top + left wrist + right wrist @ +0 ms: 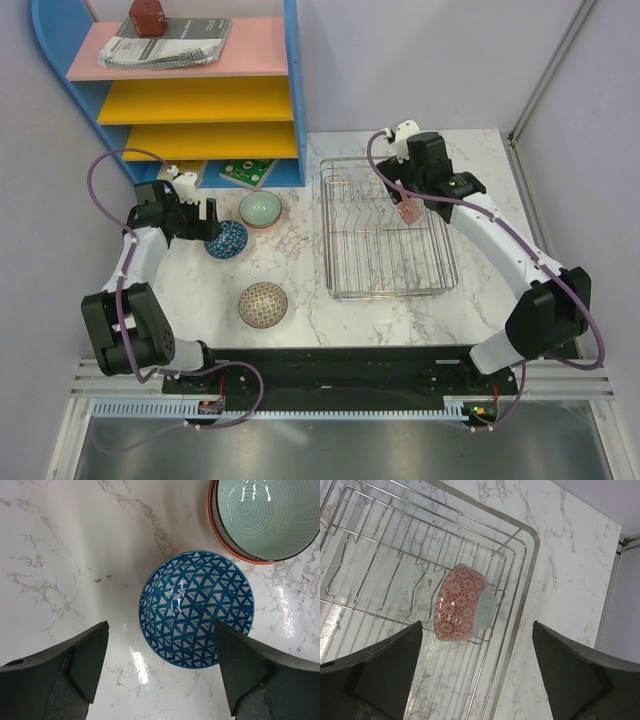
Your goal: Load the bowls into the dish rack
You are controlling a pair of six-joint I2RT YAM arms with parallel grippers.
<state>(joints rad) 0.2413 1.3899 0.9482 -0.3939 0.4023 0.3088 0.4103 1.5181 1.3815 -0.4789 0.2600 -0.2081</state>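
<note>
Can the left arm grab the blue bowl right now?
Probably yes. The left gripper hangs open just above the blue bowl, and nothing lies between them. The green bowl sits close beside it, so the fingers may need a little care coming down.

Blue bowl (pixel 196 609) — below open fingers (pixel 90 660)

Blue shelf unit (pixel 200 100) holding papers (pixel 165 47), red box (pixel 147 15)

Left gripper (pixel 160 642), right gripper (pixel 477 640): jaws apart.
</note>
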